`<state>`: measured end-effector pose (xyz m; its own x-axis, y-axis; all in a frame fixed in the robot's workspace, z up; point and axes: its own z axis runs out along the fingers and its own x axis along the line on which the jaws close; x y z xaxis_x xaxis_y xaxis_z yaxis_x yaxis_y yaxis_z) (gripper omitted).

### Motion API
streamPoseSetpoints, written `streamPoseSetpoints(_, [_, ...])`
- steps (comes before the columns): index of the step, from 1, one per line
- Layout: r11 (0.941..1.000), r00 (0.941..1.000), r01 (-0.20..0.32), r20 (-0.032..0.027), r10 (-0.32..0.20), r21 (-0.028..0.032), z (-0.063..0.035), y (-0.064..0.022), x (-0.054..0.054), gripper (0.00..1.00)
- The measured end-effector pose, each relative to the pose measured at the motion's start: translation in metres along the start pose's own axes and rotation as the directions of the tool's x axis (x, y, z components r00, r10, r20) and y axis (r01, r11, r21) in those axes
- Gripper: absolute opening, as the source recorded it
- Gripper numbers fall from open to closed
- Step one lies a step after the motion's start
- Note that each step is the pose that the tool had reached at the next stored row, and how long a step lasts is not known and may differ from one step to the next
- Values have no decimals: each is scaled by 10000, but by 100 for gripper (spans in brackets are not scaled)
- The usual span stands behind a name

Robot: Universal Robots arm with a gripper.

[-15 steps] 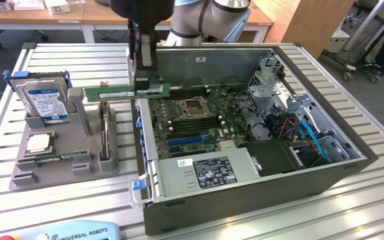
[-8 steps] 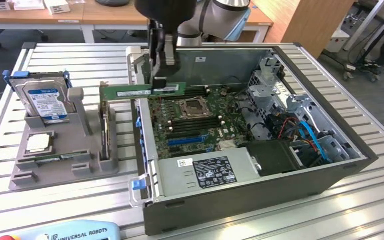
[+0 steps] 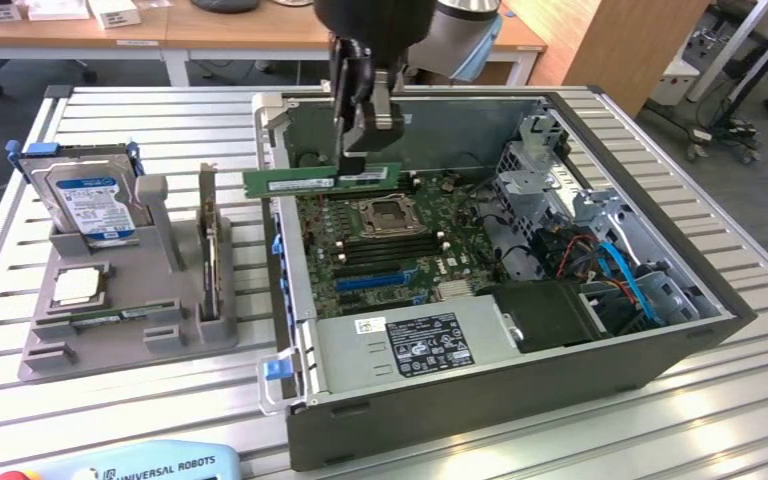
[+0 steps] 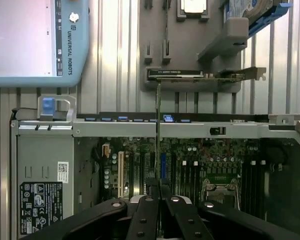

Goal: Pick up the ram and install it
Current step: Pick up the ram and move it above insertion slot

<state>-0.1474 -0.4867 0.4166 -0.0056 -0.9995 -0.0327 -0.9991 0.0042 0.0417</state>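
My gripper (image 3: 355, 172) is shut on the ram (image 3: 304, 181), a thin green stick held level and on edge. It hangs above the far left part of the motherboard (image 3: 357, 262) inside the open computer case (image 3: 281, 262), a little beyond the CPU socket (image 3: 388, 214). The black memory slots (image 3: 404, 243) lie on the nearer and far sides of that socket. In the wrist view the ram (image 4: 158, 130) appears edge-on as a thin line running out from the gripper (image 4: 158, 192), over the board and the case wall.
A grey fixture (image 3: 117, 330) on the exterior view's left holds a blue-labelled hard drive (image 3: 91, 205), an upright expansion card (image 3: 208, 235) and a CPU chip (image 3: 75, 286). A teach pendant (image 3: 144, 465) lies at the table's near edge. The power supply (image 3: 411, 345) and cables (image 3: 624, 280) fill the case's near and right parts.
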Motion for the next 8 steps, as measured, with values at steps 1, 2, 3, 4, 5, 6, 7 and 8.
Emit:
streamPoseSetpoints(1, [10000, 10000, 0, 4, 0, 1, -1, -33, 0, 12])
streamPoseSetpoints(2, [10000, 10000, -1, 7, 1, 1, -2, -68, 0, 12])
streamPoseSetpoints(3, [10000, 10000, -1, 11, 1, 1, -4, -102, -1, 12])
streamPoseSetpoints(4, [10000, 10000, -1, 14, 1, 1, -5, -137, -1, 12])
streamPoseSetpoints(5, [10000, 10000, 0, 17, 0, 1, -6, -172, -1, 12])
streamPoseSetpoints(6, [10000, 10000, 1, 19, -1, 0, -8, -208, -1, 12])
streamPoseSetpoints(7, [10000, 10000, 0, 23, 0, 1, -9, -242, -2, 12])
streamPoseSetpoints(8, [10000, 10000, 0, 25, 0, 1, -11, -275, -2, 12])
